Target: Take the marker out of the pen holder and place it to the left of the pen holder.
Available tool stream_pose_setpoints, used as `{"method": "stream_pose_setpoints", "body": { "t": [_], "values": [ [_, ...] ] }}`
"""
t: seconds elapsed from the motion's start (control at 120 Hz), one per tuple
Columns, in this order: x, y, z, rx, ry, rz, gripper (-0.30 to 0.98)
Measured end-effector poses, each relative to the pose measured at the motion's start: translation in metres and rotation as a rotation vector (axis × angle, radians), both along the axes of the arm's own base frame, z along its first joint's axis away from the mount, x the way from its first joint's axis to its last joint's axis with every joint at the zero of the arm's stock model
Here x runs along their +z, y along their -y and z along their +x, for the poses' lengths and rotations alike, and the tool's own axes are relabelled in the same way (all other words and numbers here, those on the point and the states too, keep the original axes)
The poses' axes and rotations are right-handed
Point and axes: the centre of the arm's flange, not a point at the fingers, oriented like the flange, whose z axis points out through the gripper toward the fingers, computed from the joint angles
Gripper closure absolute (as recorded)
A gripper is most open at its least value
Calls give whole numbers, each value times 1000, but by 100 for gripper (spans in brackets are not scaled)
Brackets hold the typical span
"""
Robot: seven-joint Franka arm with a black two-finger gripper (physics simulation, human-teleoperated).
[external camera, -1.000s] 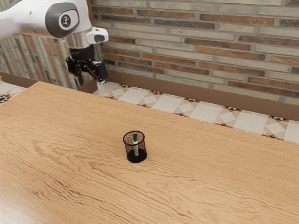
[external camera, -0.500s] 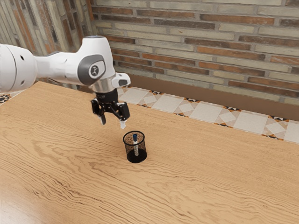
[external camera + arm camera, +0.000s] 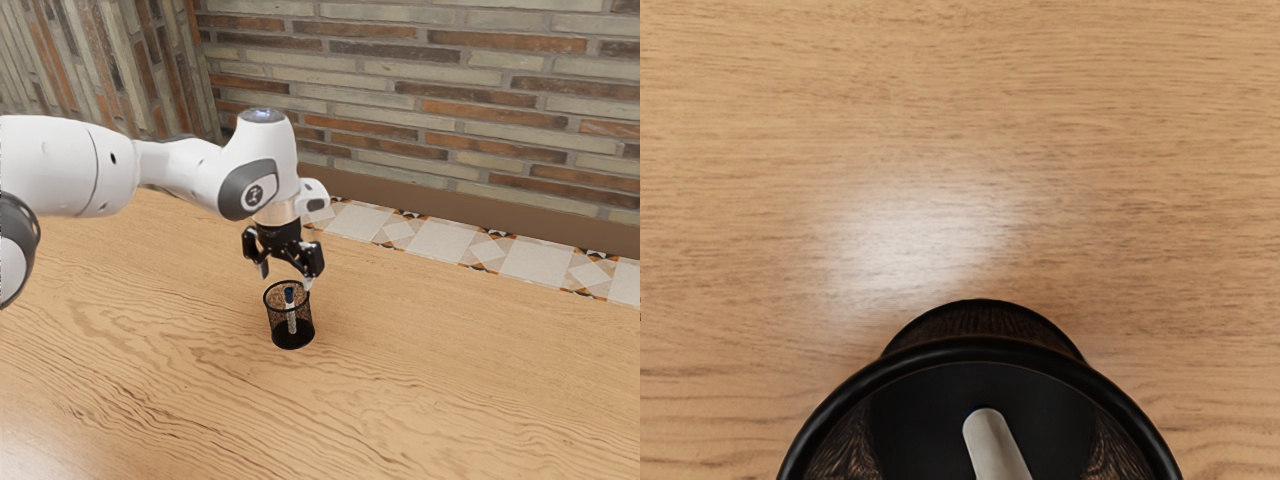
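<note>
My black gripper [image 3: 286, 276] is open in the exterior view, its fingers apart just above the pen holder's rim. The black mesh pen holder [image 3: 292, 338] stands upright on the table. Inside it the marker [image 3: 291, 314], white with a blue top end, stands nearly upright. In the wrist view the pen holder [image 3: 983, 350] lies just under my hand, and the pale marker [image 3: 994, 446] leans within it. Nothing is between the fingers.
The wooden table [image 3: 450, 370] extends around the pen holder. Behind its far edge are the tiled floor [image 3: 450, 242] and a brick wall [image 3: 430, 100].
My arm has swung toward the exterior view's right and come down, bringing the gripper from beyond the table's far edge to just over the pen holder. Holder and marker have stayed put.
</note>
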Motion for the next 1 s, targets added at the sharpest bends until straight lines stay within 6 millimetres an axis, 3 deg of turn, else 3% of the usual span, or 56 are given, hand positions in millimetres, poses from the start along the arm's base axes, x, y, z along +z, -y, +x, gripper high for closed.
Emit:
{"method": "stream_pose_setpoints", "body": {
  "t": [0.233,0.392,0.658,0.858,1.0],
  "values": [
    [-6,7,2,29,25,16,2],
    [-4,18,-17,38,14,18,2],
    [-10,31,-27,46,-1,25,2],
    [-12,30,-36,54,-14,33,2],
    [-7,26,-36,60,-5,35,18]
  ]
}}
